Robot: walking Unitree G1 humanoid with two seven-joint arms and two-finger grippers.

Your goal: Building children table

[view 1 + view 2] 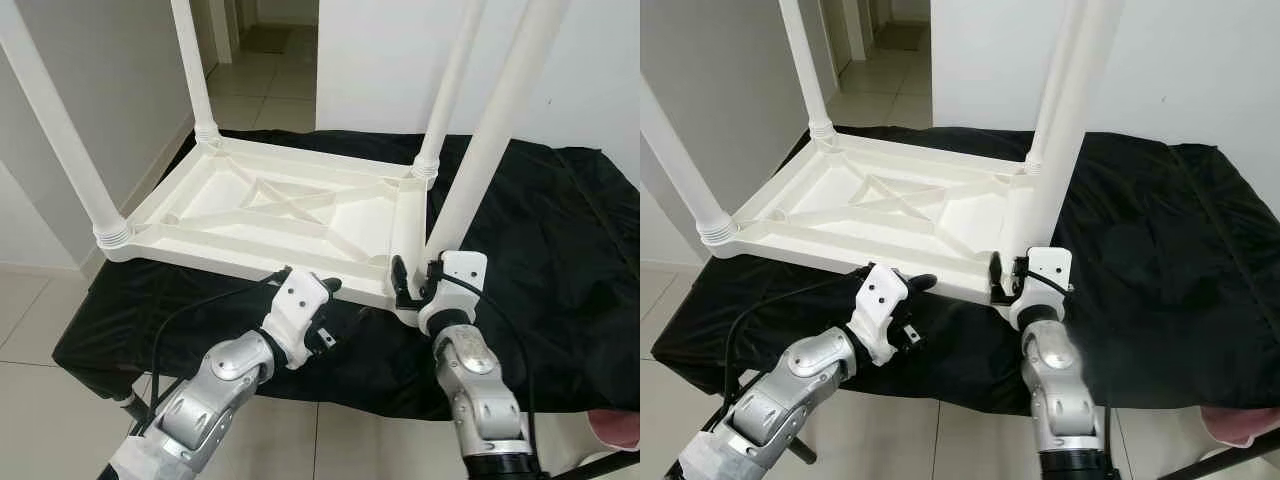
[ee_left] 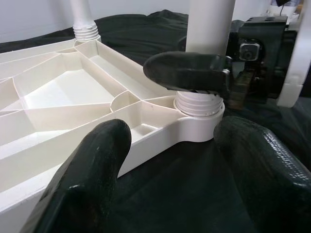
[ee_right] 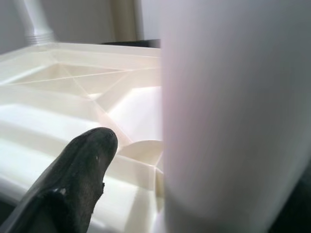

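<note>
A white plastic children's table [image 1: 215, 245] lies upside down on a black cloth [image 1: 540, 230], with its white legs standing up from the corners. My right gripper [image 1: 418, 285] is at the base of the near right leg [image 1: 490, 130], just above its threaded collar [image 2: 199, 104]. That leg stands between the open fingers, and one finger [image 3: 87, 165] shows a gap to it. My left gripper [image 1: 310, 282] is open at the table's front edge, a little left of that corner, with nothing between its fingers [image 2: 92, 165].
Other legs rise at the near left [image 1: 60, 130], far left [image 1: 195, 70] and far right [image 1: 450, 90]. The cloth covers a low platform on a tiled floor [image 1: 30, 320]. White walls stand on both sides, with a doorway [image 1: 265, 40] behind. A pink object [image 1: 615, 430] lies at the lower right.
</note>
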